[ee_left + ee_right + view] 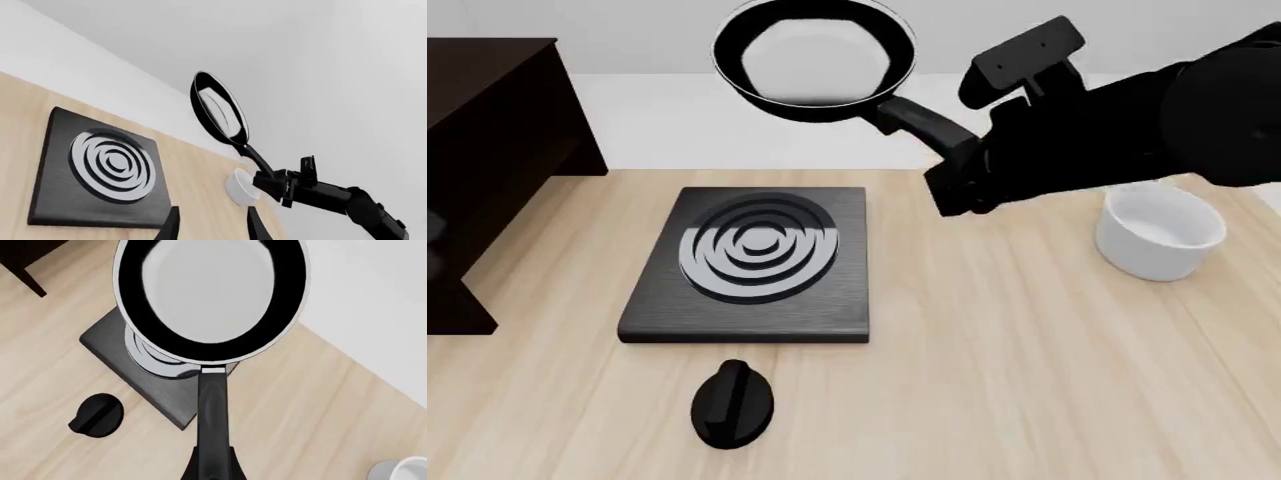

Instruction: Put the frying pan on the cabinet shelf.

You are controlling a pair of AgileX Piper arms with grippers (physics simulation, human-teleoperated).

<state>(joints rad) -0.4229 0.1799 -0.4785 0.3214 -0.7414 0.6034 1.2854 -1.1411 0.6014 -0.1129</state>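
Close to us sits the knob (733, 403) on the table (1028, 380). At the far left we see the dark cabinet (494, 150); its shelf is hard to make out. Next comes the stove plate (754, 265). Our pan (814, 60) is high in the air above the plate, far from the cabinet. Our right gripper (961, 175) squeezes the pan's handle. The bowl (1158, 232) sits to the right. Our left gripper (210, 225) looks open and holds nothing. If we swing too low, the pan could bump the cabinet's side. It could also twist, since we hold it far from the round part.
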